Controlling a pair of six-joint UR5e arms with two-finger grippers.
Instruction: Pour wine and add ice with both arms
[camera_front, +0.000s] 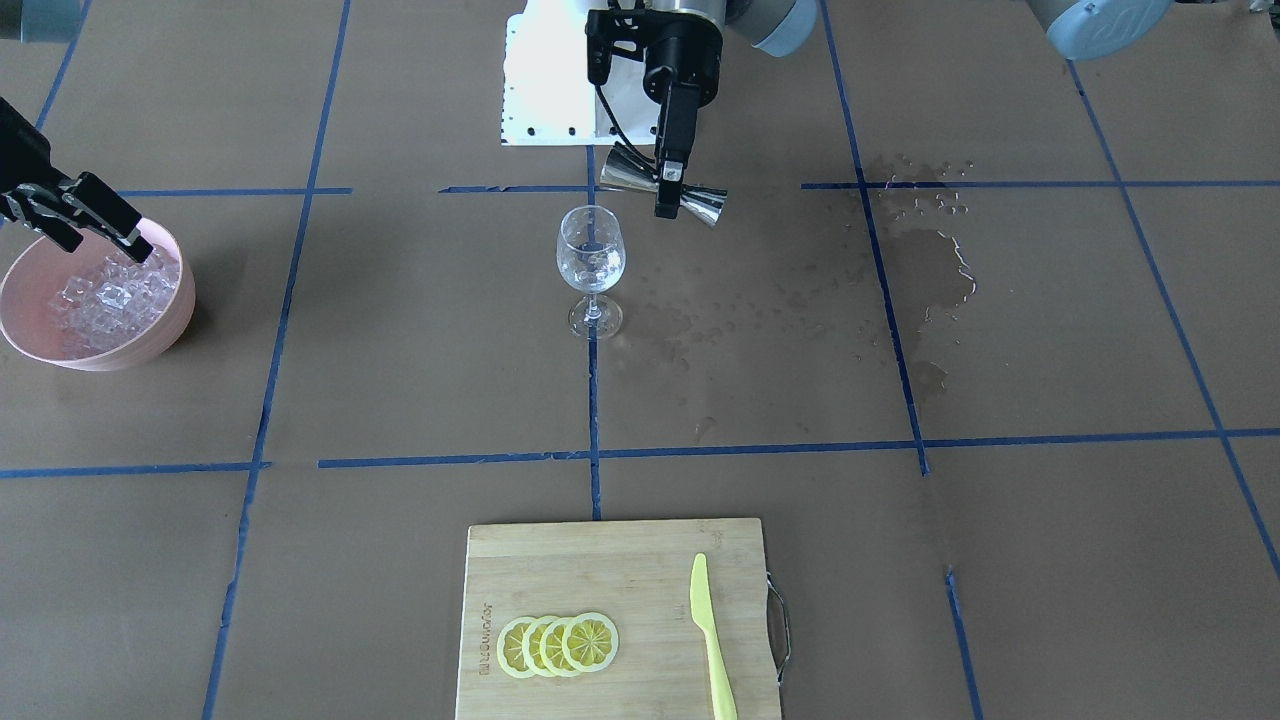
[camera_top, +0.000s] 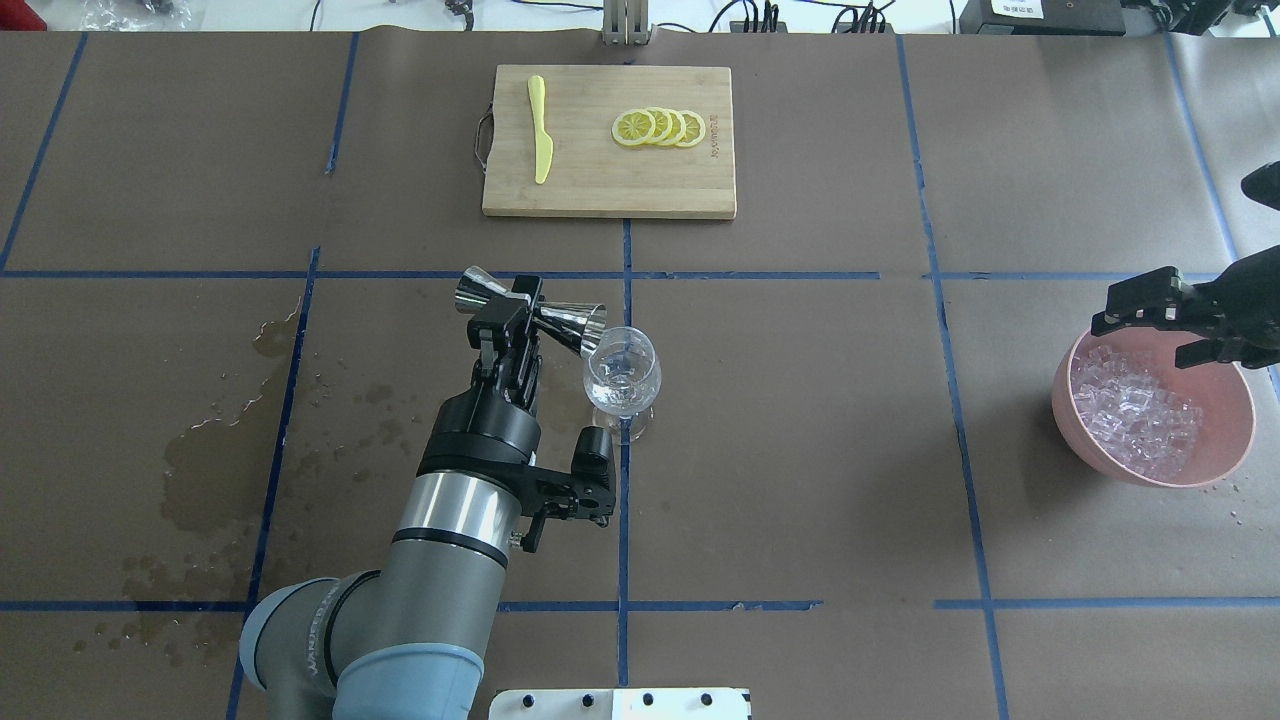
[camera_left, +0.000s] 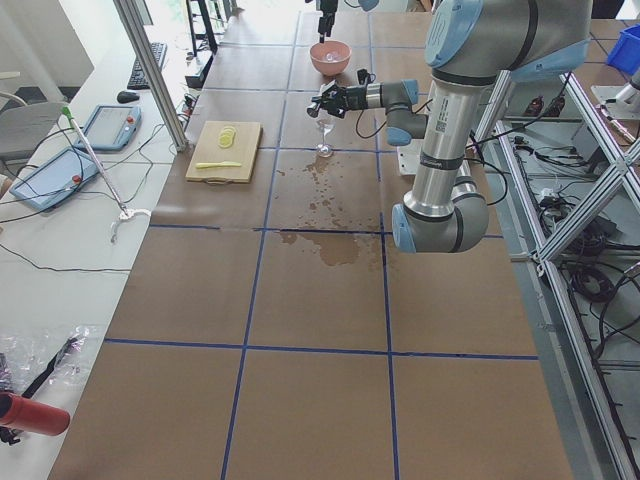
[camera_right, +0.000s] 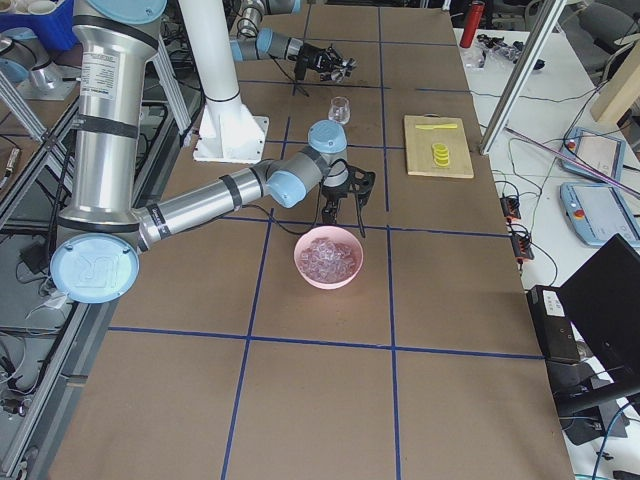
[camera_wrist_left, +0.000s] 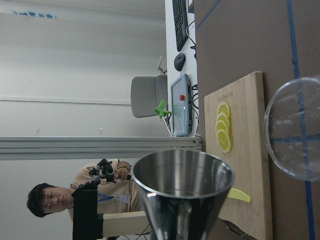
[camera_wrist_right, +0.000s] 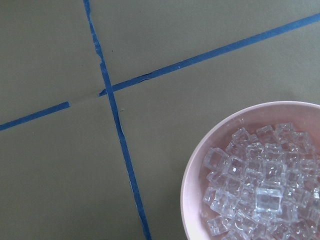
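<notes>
— Since the wine (camera_front: 925, 255) is clear, where does it show?
— As dark wet patches and glints on the brown paper on my left side, well apart from the wine glass (camera_top: 621, 378). Glints sit in the glass's bowl too, but I cannot tell whether that is liquid.
— And your left gripper (camera_top: 507, 322)?
— It is clamped on the waist of a steel jigger (camera_top: 577, 323). The jigger lies on its side in the air, one mouth just beside the glass's rim.
— The ice (camera_top: 1135, 412)?
— It is heaped in a pink bowl (camera_top: 1228, 440) far out on my right. My right gripper (camera_top: 1143, 342) hangs above that bowl, fingers spread apart.
— Beyond those?
— A bamboo cutting board (camera_top: 600, 185) sits across the table. It carries four overlapping lemon slices (camera_top: 660, 127) and a yellow knife (camera_top: 540, 140).
</notes>
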